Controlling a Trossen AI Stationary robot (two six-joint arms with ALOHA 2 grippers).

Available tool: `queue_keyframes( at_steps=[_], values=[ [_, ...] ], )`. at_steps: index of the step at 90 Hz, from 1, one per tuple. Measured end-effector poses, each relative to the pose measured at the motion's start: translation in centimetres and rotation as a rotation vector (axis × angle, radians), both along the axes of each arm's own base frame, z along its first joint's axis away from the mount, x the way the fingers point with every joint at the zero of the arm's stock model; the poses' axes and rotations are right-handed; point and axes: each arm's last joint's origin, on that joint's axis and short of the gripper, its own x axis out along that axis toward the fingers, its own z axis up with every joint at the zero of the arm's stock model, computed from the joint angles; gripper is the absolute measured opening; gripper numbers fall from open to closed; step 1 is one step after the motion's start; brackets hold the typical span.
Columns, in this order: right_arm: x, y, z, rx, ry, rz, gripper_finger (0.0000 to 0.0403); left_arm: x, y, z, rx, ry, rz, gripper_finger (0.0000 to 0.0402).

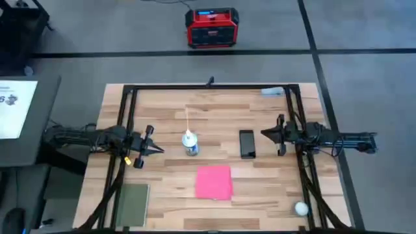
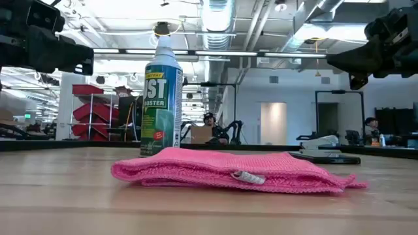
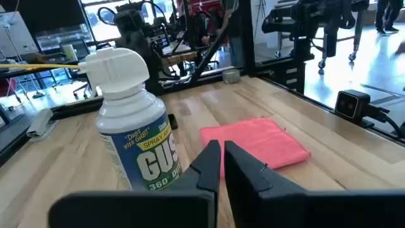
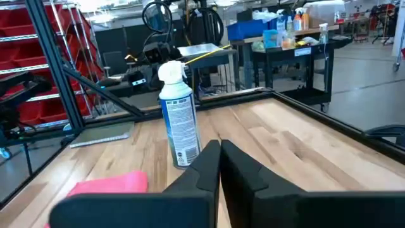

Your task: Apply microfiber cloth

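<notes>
1. The microfiber cloth (image 1: 214, 182) lies folded flat on the wooden counter (image 1: 169, 185), around the middle of its width and toward the near edge, touched by neither arm. In the low view it (image 2: 228, 171) shows as a low pink bundle with a small white tag at its front fold.
2. The left hand (image 1: 155, 149) hovers at the counter's left side, level with the spray can, its two fingers closed together to a point and holding nothing. In its wrist view the fingertips (image 3: 218, 166) sit almost touching, with the cloth (image 3: 256, 140) beyond them.
3. The right hand (image 1: 266, 134) hovers at the right side, just beside the phone, its fingers likewise pressed together and empty; the right wrist view shows them (image 4: 218, 164) meeting with only a thin slit between.
4. A spray can (image 1: 190, 142) of duster stands upright between the left hand and the black phone (image 1: 247, 143), farther from the near edge than the cloth.
5. The phone lies flat, apart from the cloth.
6. A dull green pad (image 1: 132, 203) rests near the near-left corner, and a small white ball (image 1: 301, 208) near the near-right corner.
</notes>
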Motion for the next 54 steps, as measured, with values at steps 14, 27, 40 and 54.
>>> queue_keyframes(
  at_steps=[14, 27, 40, 54],
  values=[
    [0.0, 0.0, 0.01, 0.0, 0.0, 0.0, 0.0, 0.0, 0.0, 0.0, 0.0, 0.0, 0.0, 0.0],
    [0.0, 0.0, 0.01, 0.0, 0.0, 0.0, 0.0, 0.0, 0.0, 0.0, 0.0, 0.0, 0.0, 0.0],
    [0.0, 0.0, 0.0, 0.0, 0.0, 0.0, 0.0, 0.0, 0.0, -0.01, 0.0, 0.0, 0.0, 0.0],
    [0.0, 0.0, 0.01, 0.0, 0.0, 0.0, 0.0, 0.05, 0.09, 0.08, -0.046, -0.012, 0.036, 0.0]
  ],
)
